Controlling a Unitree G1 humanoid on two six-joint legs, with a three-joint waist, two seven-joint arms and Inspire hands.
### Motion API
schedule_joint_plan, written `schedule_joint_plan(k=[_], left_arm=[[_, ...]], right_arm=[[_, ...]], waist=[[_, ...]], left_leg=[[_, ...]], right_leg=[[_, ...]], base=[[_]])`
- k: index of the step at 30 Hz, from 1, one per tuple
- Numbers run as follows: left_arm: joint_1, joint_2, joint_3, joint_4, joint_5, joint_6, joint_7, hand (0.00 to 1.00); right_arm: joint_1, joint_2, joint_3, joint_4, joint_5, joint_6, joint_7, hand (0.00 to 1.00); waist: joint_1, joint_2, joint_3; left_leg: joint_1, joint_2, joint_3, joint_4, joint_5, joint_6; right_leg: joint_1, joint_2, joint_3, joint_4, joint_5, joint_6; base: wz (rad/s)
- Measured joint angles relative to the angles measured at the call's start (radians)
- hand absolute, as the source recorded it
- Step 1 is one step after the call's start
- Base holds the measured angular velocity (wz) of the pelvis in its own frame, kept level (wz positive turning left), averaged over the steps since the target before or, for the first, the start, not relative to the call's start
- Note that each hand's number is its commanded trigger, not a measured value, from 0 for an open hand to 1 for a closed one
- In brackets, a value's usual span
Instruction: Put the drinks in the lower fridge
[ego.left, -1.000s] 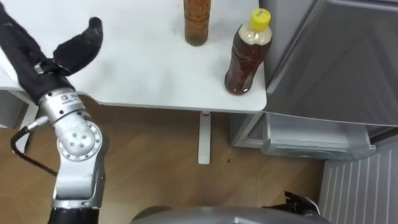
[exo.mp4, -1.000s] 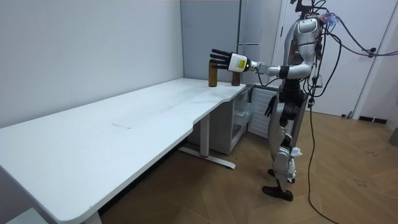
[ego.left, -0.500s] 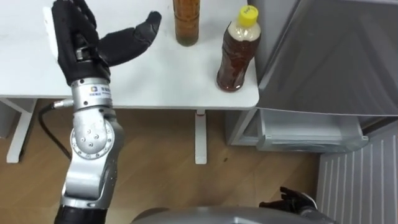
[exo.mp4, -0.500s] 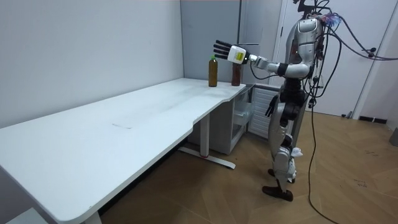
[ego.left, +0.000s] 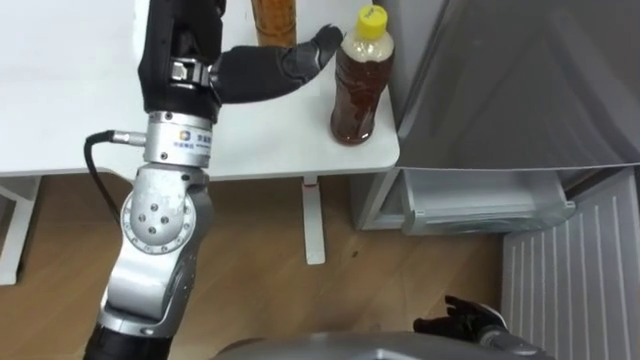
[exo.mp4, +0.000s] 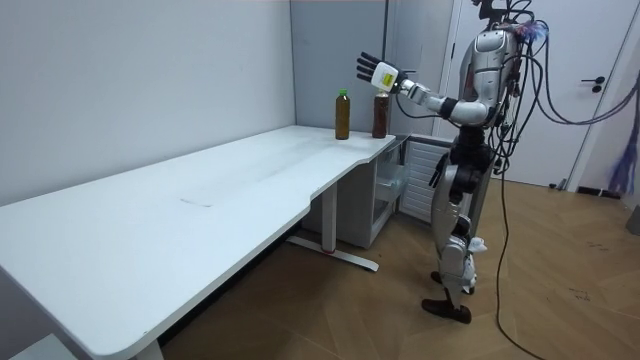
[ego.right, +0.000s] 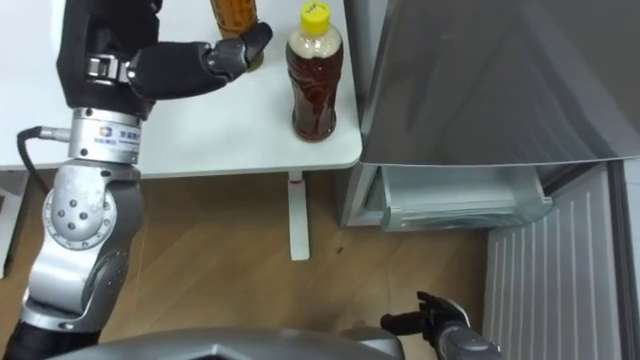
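Two brown drink bottles stand at the right corner of the white table (ego.left: 70, 120). The yellow-capped bottle (ego.left: 357, 88) is nearest the fridge; the other bottle (ego.left: 273, 18) stands further back to its left, its top cut off by the picture. My left hand (ego.left: 188, 55) is raised over the table, open, its thumb (ego.left: 285, 66) reaching across in front of the back bottle and close beside the yellow-capped one, holding nothing. In the room view that left hand (exo.mp4: 372, 71) is held at about the height of the bottle tops. My right hand (ego.right: 443, 326) hangs low by my side, open and empty.
The grey fridge (ego.left: 520, 90) stands right against the table's right edge. Its lower compartment is open, with a pale drawer (ego.left: 490, 205) showing and the white ribbed door (ego.left: 575, 290) swung out beside me. Wooden floor lies below; the table leg (ego.left: 313, 220) stands near the fridge.
My left hand has swung right and upward across the table, from the left edge to beside the yellow-capped bottle. The view has shifted with it.
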Motion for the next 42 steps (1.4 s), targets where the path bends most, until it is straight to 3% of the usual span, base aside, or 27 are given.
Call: schedule_joint_plan(k=[7,13,21,42], left_arm=[[0.000,0.000,-0.002,-0.001,0.000,0.000,-0.007,0.00],[-0.003,-0.003,-0.012,-0.001,-0.001,0.007,-0.026,0.00],[-0.003,0.010,-0.029,-0.001,-0.002,0.017,-0.058,0.00],[-0.007,0.011,-0.043,-0.001,-0.019,0.028,-0.135,0.00]], right_arm=[[-0.002,0.000,0.009,0.009,0.003,-0.001,0.000,0.00],[-0.004,-0.002,0.012,0.012,0.000,-0.001,-0.011,0.00],[-0.004,-0.007,0.012,0.010,0.000,-0.001,-0.014,0.00],[-0.010,-0.009,0.013,-0.002,-0.004,-0.003,-0.007,0.00]], waist=[[-0.001,-0.003,-0.0036],[-0.002,0.009,-0.0092],[-0.002,0.018,-0.0026],[-0.013,0.022,-0.0019]], left_leg=[[0.000,0.000,0.000,0.000,0.000,0.000],[0.002,0.000,0.001,0.001,0.000,0.000],[0.013,0.001,0.002,-0.001,0.000,0.000],[-0.001,0.000,0.004,-0.003,0.000,0.000]], right_leg=[[0.000,0.000,0.002,0.000,0.000,0.000],[0.003,0.000,0.003,0.000,0.000,0.000],[0.012,0.000,0.002,0.000,0.000,0.000],[-0.004,0.000,0.006,0.001,0.000,0.000]], base=[[0.00],[0.00],[0.00],[0.00]])
